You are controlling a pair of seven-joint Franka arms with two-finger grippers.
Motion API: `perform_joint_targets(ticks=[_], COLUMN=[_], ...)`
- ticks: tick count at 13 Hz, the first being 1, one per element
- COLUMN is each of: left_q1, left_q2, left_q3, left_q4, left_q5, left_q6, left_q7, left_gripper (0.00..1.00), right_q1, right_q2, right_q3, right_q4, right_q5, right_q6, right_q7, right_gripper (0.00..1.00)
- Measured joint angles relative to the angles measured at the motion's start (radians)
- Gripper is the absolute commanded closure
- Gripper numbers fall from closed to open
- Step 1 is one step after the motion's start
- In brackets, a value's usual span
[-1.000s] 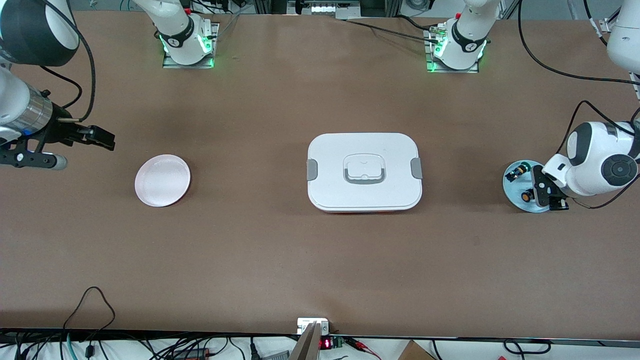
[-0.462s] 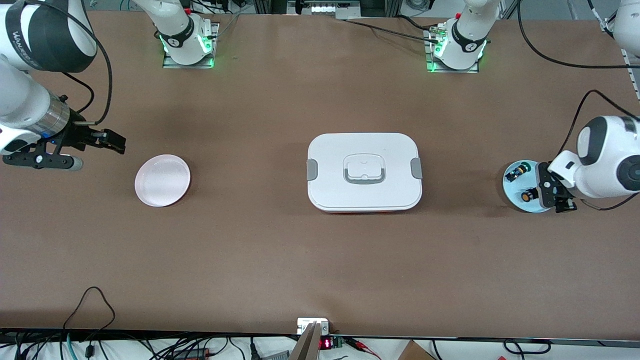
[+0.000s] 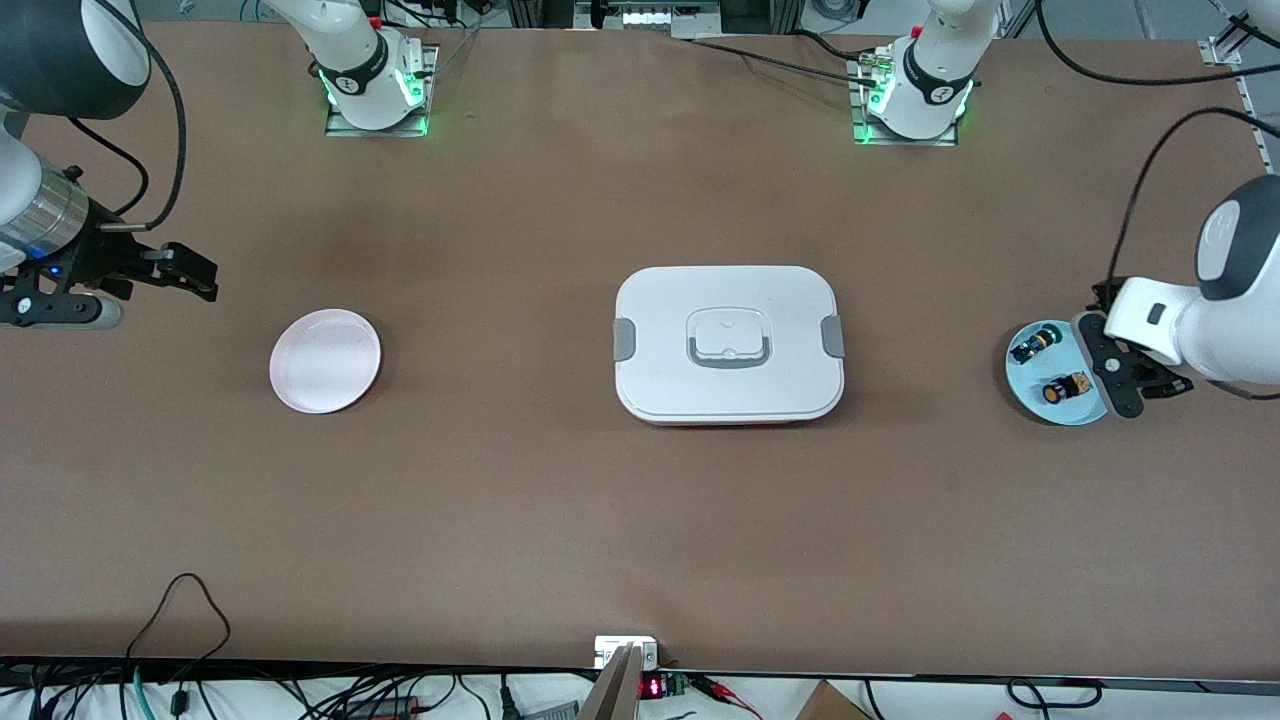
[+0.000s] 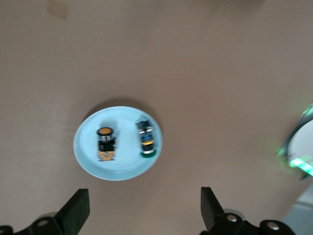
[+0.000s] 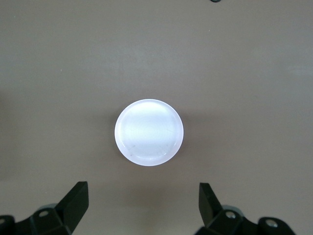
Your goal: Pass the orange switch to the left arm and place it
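While the right gripper [image 3: 205, 281] waits spread empty by the white plate [image 3: 325, 361], the orange switch [image 4: 105, 143] lies lengthwise on the blue plate [image 4: 87, 156] just ahead of the spread, empty left gripper [image 4: 142, 215].

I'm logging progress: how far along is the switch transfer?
The transfer is done: the orange switch lies on the blue plate. The open left gripper hovers over that plate's edge; the open right gripper waits near the pink plate. Only the left arm's retreat remains.
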Motion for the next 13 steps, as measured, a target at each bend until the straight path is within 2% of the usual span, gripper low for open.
perform_joint_targets(ticks=[3, 5, 6, 7, 10, 13], left_q1=[-0.005, -0.033, -0.072, -0.136, -0.381, -0.612], left_q2=[-0.014, -0.058, -0.095, -0.138, -0.249, -0.324], left_q3=[-0.086, -0.08, -0.038, 0.043, 0.372, 0.67], left_q4=[0.079, 0.101, 0.104, 0.104, 0.091, 0.012], left_q5=[-0.037, -0.112, -0.16, -0.22, -0.356, -0.443], left_q6=[-0.11, -0.125, -0.127, -0.126, -0.094, -0.019], left_q7=[-0.266, -0.443, -0.528, -0.599, -0.733, -0.819], left_gripper=[0.0, 0.0, 0.0, 0.0, 0.0, 0.0], right_q1=[0.009, 0.01, 0.01, 0.01, 0.01, 0.012], right_q2=[0.001, 0.001, 0.001, 0.001, 0.001, 0.001], right_q3=[-0.004, -0.005, -0.006, -0.009, -0.019, -0.019], right_q4=[0.0, 0.0, 0.001, 0.003, 0.012, 0.013], right_q5=[0.0, 0.0, 0.001, 0.006, 0.031, 0.032], right_q6=[-0.03, -0.043, -0.043, -0.043, -0.043, -0.043], right_q7=[-0.004, -0.004, -0.004, -0.005, -0.035, -0.039], right_gripper=[0.0, 0.0, 0.0, 0.0, 0.0, 0.0])
